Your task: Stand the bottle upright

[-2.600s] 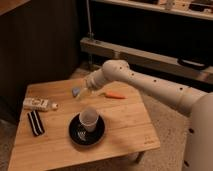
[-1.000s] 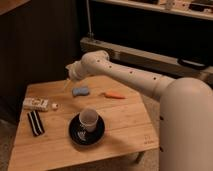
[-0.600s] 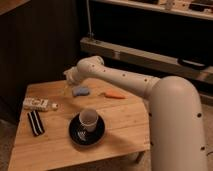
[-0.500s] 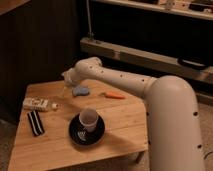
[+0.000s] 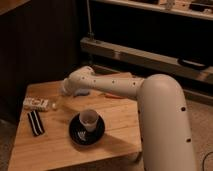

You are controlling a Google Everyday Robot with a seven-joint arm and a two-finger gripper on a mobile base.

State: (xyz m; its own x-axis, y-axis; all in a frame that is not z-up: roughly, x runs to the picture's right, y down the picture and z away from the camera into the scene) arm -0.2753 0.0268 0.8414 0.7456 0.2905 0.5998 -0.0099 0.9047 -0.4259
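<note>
The bottle [image 5: 36, 103] lies on its side at the left edge of the wooden table [image 5: 115, 130], whitish with a dark-patterned label and its cap end pointing right. My white arm reaches across the table from the right. The gripper [image 5: 58, 101] hangs at the arm's left end, just right of the bottle's cap end and well above the table. It is open and holds nothing.
A flat black bar with white stripes [image 5: 35, 122] lies in front of the bottle. A white cup [image 5: 88, 119] stands on a black plate [image 5: 75, 135] mid-table. A small blue thing [image 5: 82, 93] and an orange thing [image 5: 114, 96] lie under the arm. Dark shelving stands behind.
The arm has swung left across the table, bringing the gripper from the table's back middle down next to the bottle. The bottle, bar, cup and plate have not moved.
</note>
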